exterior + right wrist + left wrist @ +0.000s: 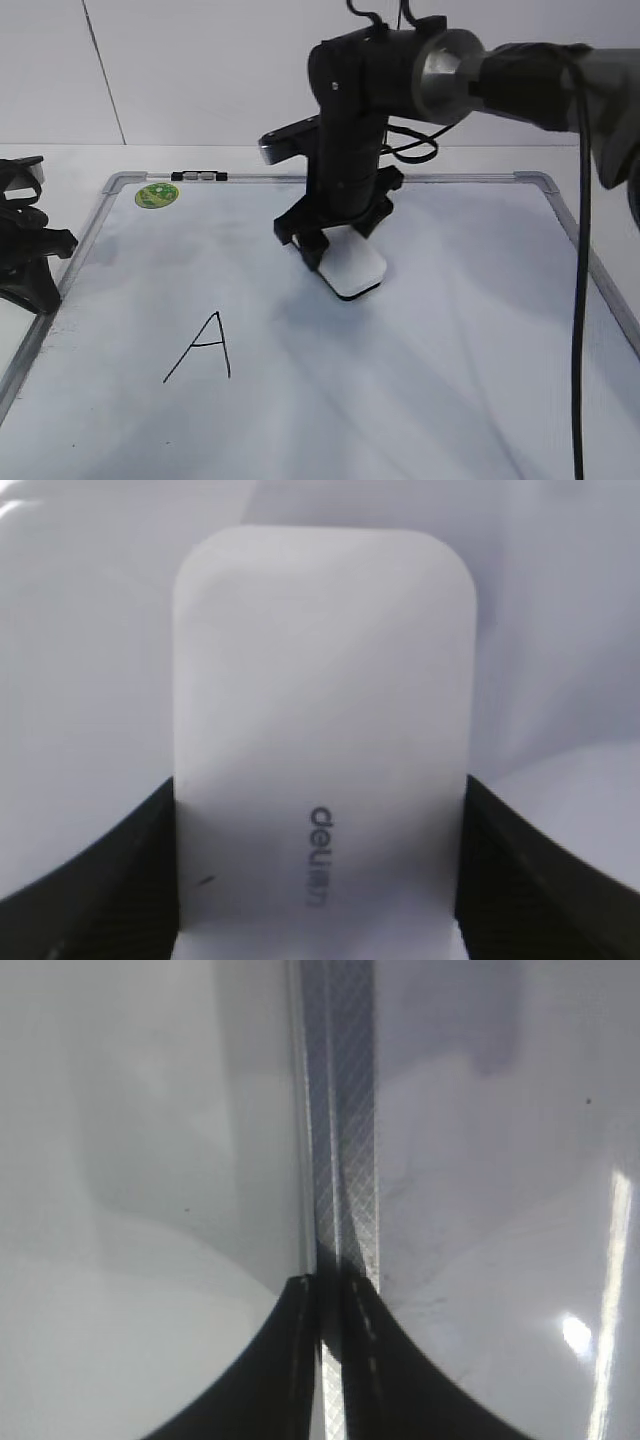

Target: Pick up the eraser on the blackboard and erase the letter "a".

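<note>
The blackboard (420, 400) is a white dry-erase board with a grey frame and a round green sticker (157, 195). My right gripper (335, 255) is shut on the white eraser (353, 268), which rests on the board's middle. In the right wrist view the eraser (320, 730) fills the space between the black fingers (320, 880), with a grey mark on top. A large angular capital "A" (203, 348) is drawn at the front left. The small cursive letter "a" is not visible in any view. My left gripper (330, 1290) is shut and empty over the board's left frame (345, 1160).
The left arm (25, 240) sits at the board's left edge. A small clip (198, 176) lies on the top frame. The right arm's black cable (580, 300) hangs over the board's right side.
</note>
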`<state>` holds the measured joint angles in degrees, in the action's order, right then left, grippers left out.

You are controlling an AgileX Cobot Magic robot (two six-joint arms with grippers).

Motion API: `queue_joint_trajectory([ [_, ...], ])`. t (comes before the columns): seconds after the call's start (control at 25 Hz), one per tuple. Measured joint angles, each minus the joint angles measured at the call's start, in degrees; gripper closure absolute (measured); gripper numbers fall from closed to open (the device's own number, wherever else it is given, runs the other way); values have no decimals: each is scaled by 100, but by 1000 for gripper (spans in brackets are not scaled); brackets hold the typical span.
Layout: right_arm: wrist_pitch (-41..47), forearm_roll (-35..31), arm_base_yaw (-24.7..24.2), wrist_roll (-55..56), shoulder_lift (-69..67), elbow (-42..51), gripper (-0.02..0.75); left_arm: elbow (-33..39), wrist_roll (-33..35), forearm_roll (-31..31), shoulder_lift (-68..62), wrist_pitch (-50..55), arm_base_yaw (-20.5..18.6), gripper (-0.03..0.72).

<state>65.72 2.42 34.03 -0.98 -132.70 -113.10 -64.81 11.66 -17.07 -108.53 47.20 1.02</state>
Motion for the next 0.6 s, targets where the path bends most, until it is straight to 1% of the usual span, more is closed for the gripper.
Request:
queue_joint_trajectory([
  [0.08, 22, -24, 194, -16, 0, 0, 172, 0, 0, 0, 0, 0, 0, 653],
  [0.16, 56, -37, 279, -26, 0, 0, 172, 0, 0, 0, 0, 0, 0, 653],
  [0.28, 89, -62, 289, -37, 22, 0, 172, 0, 0, 0, 0, 0, 0, 653],
  [0.44, 378, -157, 289, -48, 225, 64, 173, 0, 0, 0, 0, 0, 0, 653],
  [0.6, 418, -124, 156, -48, 609, 77, 173, 0, 0, 0, 0, 0, 0, 653],
])
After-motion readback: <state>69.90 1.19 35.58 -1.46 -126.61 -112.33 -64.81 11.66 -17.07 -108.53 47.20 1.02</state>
